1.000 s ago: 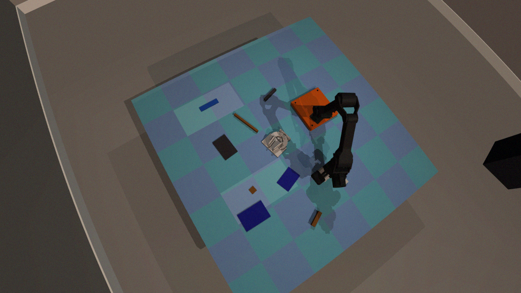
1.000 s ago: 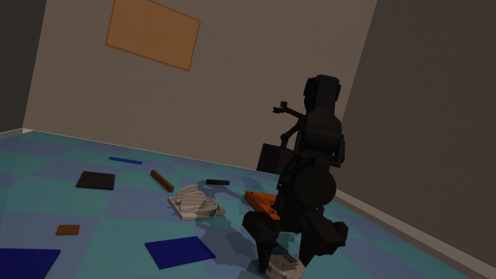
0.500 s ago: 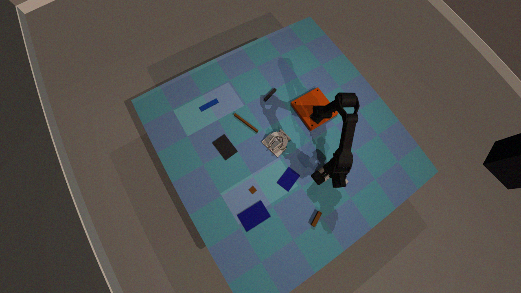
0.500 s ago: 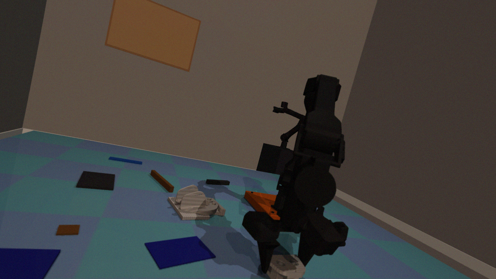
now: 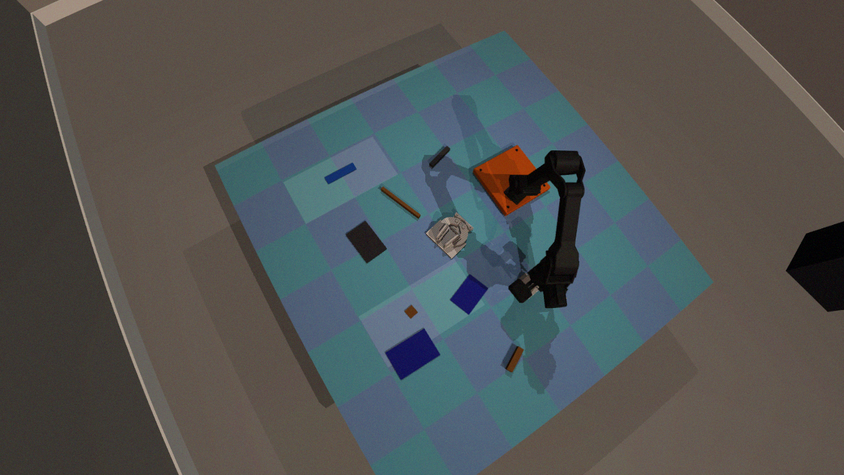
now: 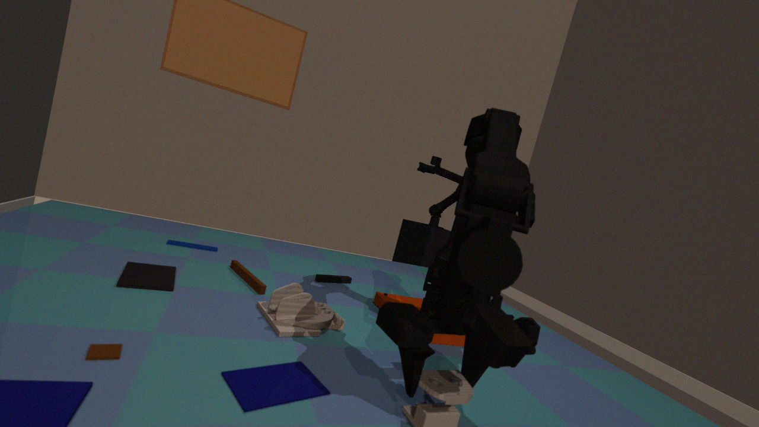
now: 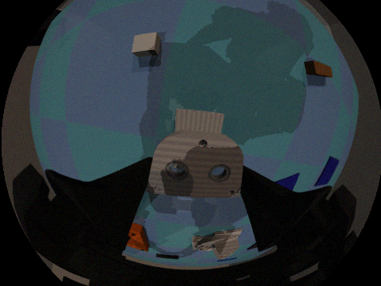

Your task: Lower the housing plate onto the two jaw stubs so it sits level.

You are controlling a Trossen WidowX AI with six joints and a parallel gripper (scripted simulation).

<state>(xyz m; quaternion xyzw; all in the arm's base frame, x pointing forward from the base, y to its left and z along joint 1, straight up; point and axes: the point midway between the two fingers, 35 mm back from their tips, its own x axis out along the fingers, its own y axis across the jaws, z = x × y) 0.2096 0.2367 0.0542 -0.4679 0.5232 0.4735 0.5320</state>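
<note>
My gripper (image 6: 440,391) (image 7: 196,165) is shut on the pale striped housing plate (image 6: 456,394) (image 7: 198,152), a finger at each side. The plate's face with two large round holes shows in the wrist view. It is held above the table. A striped pale tab (image 7: 199,121) shows beyond its rounded edge; whether it is joined to the plate I cannot tell. The pale base assembly (image 5: 436,231) (image 6: 297,331) stands apart from my gripper, with two upright rounded jaws (image 6: 296,309) on it. The jaw stubs are too small to make out.
An orange plate (image 5: 498,171) (image 7: 137,238) lies under the arm's base. Dark blue sheets (image 5: 469,293) (image 6: 273,385) lie near the gripper. A pale block (image 7: 145,44) and an orange-brown block (image 5: 514,358) (image 7: 318,69) lie beyond the held plate. A brown bar (image 5: 399,202) lies beside the assembly.
</note>
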